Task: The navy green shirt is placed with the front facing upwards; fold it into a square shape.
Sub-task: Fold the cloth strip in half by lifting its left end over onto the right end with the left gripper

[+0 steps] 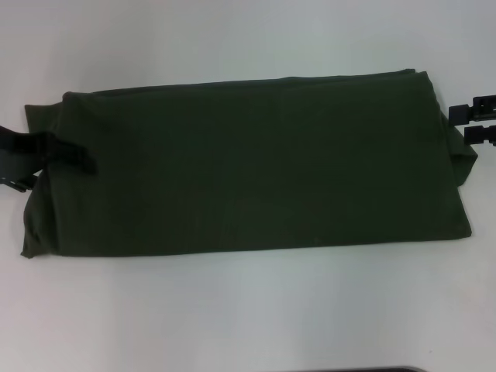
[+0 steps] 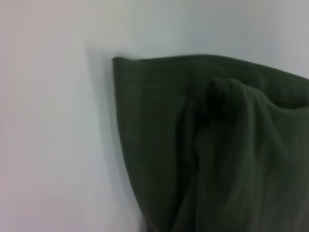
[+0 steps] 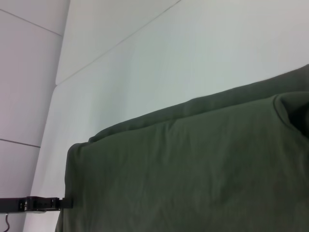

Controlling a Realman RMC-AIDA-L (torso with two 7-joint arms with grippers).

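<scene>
The navy green shirt [image 1: 248, 163] lies on the white table as a long folded rectangle with its plain green side up. No lettering or collar shows. My left gripper [image 1: 48, 152] is at the shirt's left end, one black finger lying over the cloth, open above that edge. The left wrist view shows the cloth [image 2: 217, 145] bunched and raised close up. My right gripper [image 1: 474, 122] sits at the upper part of the shirt's right end, held open well above the table. The right wrist view looks along the shirt [image 3: 193, 174] to the left gripper [image 3: 46, 204] at the far end.
The white table [image 1: 248, 310] surrounds the shirt, with bare surface in front and behind it. A dark edge [image 1: 387, 370] shows at the bottom of the head view. Table panel seams [image 3: 120, 41] run beyond the shirt.
</scene>
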